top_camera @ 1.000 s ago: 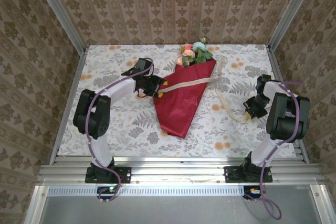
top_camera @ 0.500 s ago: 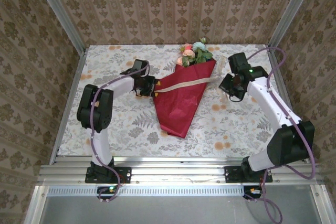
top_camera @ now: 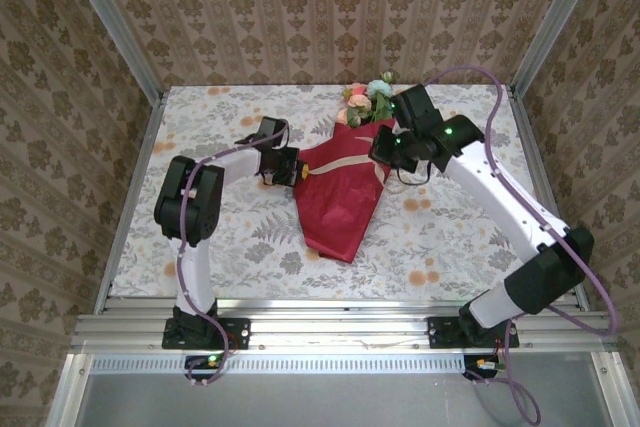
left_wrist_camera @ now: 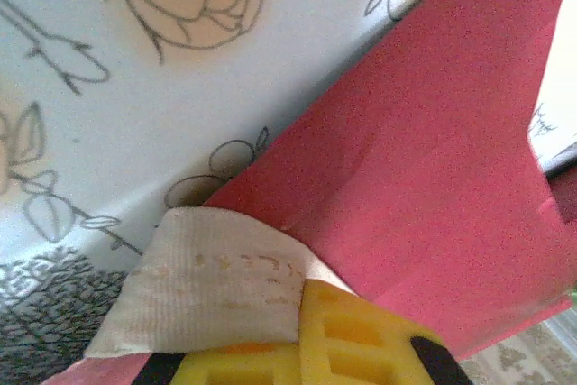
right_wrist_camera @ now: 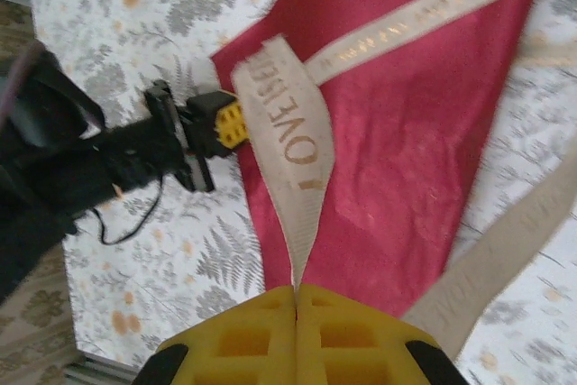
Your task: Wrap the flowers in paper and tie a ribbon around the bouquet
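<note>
The bouquet lies mid-table, a red paper cone with its tip toward me. Pink, pale blue and white flowers stick out of its far, wide end. A beige ribbon crosses the cone. My left gripper sits at the cone's left edge, shut on the ribbon's end, with its yellow fingers against the paper. My right gripper hovers over the cone's upper right. The right gripper is shut on the ribbon, whose short free end hangs loose.
A floral tablecloth covers the table, with wallpapered walls on three sides and a metal rail along the near edge. A slack length of ribbon trails off the cone's right side onto the cloth.
My right arm has swung from the table's right side over to the bouquet's upper right, carrying the ribbon. The left gripper has closed on the ribbon's end at the cone's left edge.
</note>
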Robot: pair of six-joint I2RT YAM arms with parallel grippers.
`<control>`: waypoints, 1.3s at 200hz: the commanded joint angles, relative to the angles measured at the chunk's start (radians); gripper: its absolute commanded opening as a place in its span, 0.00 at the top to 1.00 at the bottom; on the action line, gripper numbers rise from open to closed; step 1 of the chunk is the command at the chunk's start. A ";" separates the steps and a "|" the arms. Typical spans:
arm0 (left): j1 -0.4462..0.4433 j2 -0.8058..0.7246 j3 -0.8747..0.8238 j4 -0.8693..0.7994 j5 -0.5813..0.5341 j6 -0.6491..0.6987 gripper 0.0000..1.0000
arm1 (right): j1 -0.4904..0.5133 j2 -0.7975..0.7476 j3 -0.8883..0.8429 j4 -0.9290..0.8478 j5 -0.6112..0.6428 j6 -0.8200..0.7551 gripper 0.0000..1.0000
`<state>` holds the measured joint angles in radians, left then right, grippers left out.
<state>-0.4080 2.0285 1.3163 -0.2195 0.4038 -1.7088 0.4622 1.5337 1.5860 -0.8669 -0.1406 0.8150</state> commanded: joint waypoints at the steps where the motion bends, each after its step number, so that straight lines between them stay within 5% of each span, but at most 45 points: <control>1: 0.001 0.002 -0.012 0.059 0.011 0.010 1.00 | -0.008 0.109 0.151 0.078 -0.068 0.008 1.00; 105: -0.042 -0.133 -0.173 0.361 0.128 0.093 1.00 | -0.057 0.799 0.914 0.116 -0.132 0.028 1.00; 171: -0.042 -0.211 -0.257 0.440 0.152 0.109 1.00 | -0.056 0.875 0.785 0.044 -0.235 -0.026 1.00; 260: -0.043 -0.221 -0.271 0.504 0.160 0.133 1.00 | -0.057 0.935 0.733 -0.279 -0.467 -0.390 1.00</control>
<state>-0.4511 1.8378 1.0641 0.2455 0.5480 -1.6150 0.4038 2.4454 2.3280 -1.0000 -0.5213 0.5682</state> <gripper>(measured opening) 0.066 0.053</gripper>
